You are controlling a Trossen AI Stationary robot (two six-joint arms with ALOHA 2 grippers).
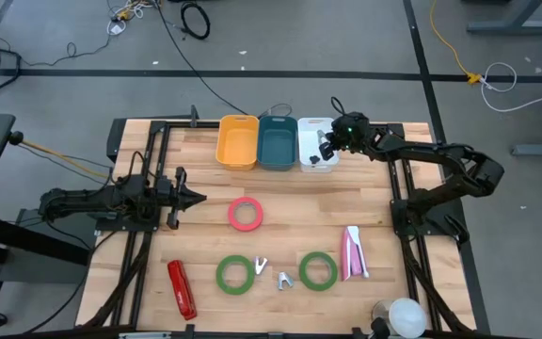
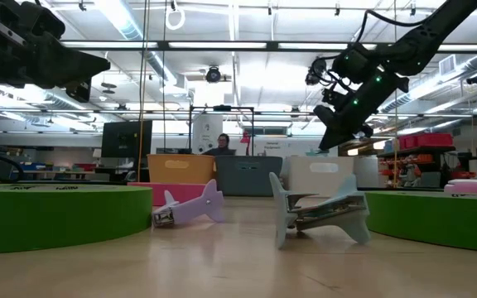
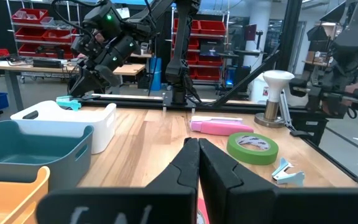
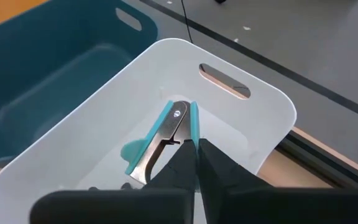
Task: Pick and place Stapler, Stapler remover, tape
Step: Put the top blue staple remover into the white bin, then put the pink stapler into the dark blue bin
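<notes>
My right gripper reaches over the white bin at the table's far side. It is shut on a teal and silver staple remover. My left gripper waits shut at mid-left, holding nothing. Lying flat on the table are a pinkish-red tape roll and two green tape rolls. Two more staple removers sit between the green rolls. A red stapler lies near left and a pink stapler near right. My right gripper has the staple remover at its fingertips, by the end of one teal handle; the fingers hide the exact spot. They slant down from above. The remover hangs inside the white bin's opening, near rim height.
A yellow bin and a teal bin stand left of the white one along the far edge. A white round-topped object stands at the near right corner. Black frame rails run along both table sides.
</notes>
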